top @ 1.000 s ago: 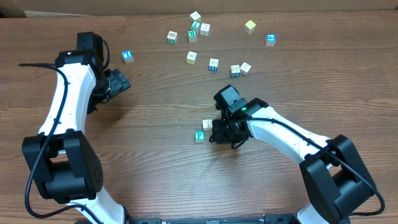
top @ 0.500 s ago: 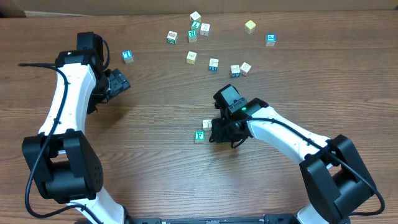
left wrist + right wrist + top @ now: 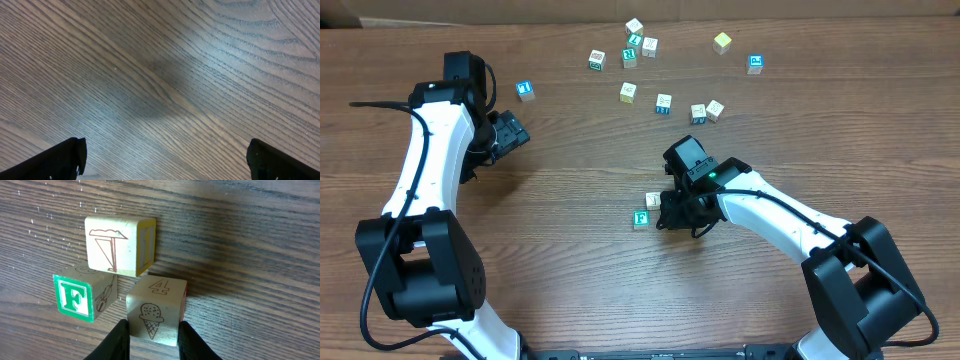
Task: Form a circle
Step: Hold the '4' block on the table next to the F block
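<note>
Presently: nothing has shifted over the last second, in either arm or in any cube.

Left gripper hangs with jaws spread wide over bare brown wood-grain table, holding nothing.

Right gripper sits at table centre, its two fingers pressed on opposite sides of a cream wooden cube with an ice-cream cone and a 4. That cube rests on the table, corner to corner with a green-faced F cube on its left and just below a cream cube with a line drawing.

These three are all there is of the circle, which is a cluster and not yet a ring. With no motion, I judge this a pause at placement (release likely next).

Surroundings: a blue-faced wooden cube lies near the left arm. A loose scatter of small wooden letter cubes lies along the far side, well apart from the cluster. Nothing blocks the way to them, though the pairs that touch may be awkward to pick singly.
</note>
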Available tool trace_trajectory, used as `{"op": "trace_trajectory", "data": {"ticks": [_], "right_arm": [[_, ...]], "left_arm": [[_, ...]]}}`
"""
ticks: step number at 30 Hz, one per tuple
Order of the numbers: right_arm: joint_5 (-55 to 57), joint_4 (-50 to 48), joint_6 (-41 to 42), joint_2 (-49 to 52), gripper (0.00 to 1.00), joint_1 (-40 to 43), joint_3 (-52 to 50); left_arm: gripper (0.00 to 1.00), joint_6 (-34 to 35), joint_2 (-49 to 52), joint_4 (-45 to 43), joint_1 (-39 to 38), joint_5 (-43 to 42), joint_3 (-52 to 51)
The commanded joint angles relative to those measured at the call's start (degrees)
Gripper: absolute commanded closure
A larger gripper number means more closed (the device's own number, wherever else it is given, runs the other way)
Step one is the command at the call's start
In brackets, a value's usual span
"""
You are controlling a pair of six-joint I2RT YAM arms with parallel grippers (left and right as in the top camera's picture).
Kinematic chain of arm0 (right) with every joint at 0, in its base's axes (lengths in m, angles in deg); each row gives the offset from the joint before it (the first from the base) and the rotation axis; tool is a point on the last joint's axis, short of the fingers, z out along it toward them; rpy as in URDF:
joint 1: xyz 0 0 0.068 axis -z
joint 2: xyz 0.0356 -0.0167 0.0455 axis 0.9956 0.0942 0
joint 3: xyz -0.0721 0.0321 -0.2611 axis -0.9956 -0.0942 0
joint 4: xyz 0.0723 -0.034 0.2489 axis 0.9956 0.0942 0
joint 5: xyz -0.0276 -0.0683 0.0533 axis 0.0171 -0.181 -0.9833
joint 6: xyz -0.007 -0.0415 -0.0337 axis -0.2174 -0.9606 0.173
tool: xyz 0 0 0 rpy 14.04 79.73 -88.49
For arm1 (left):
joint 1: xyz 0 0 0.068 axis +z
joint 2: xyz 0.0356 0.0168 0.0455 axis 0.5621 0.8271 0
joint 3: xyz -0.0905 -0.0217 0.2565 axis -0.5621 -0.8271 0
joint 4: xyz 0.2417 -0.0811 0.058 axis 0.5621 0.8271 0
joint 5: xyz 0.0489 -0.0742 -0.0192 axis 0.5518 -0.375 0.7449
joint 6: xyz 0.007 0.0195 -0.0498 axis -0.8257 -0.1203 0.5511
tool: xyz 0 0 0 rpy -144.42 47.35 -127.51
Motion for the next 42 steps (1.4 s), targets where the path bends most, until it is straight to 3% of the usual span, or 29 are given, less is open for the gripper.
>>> {"op": "trace_trajectory", "data": {"ticks": [1, 11, 19, 26, 42], "right_arm": [[0.55, -0.2, -0.37, 0.42, 0.73, 0.07, 1.42], [0.57, -0.2, -0.37, 0.42, 0.73, 0.07, 1.42], [0.57, -0.22, -0.37, 0.39, 0.6, 0.07, 1.42], [0.57, -0.22, -0.37, 0.42, 0.67, 0.07, 1.42], [0.98, -0.2, -0.13, 0.42, 0.66, 0.07, 1.42]], "left_arm": [[0.0, -0.66, 0.02, 0.0, -0.02, 0.68, 1.18], [0.0, -0.66, 0.02, 0.0, -0.02, 0.68, 1.18], [0.0, -0.66, 0.02, 0.0, -0.02, 0.68, 1.18], [0.0, -0.66, 0.02, 0.0, -0.02, 0.68, 1.18], [0.0, -0.66, 0.02, 0.0, -0.02, 0.68, 1.18]]}}
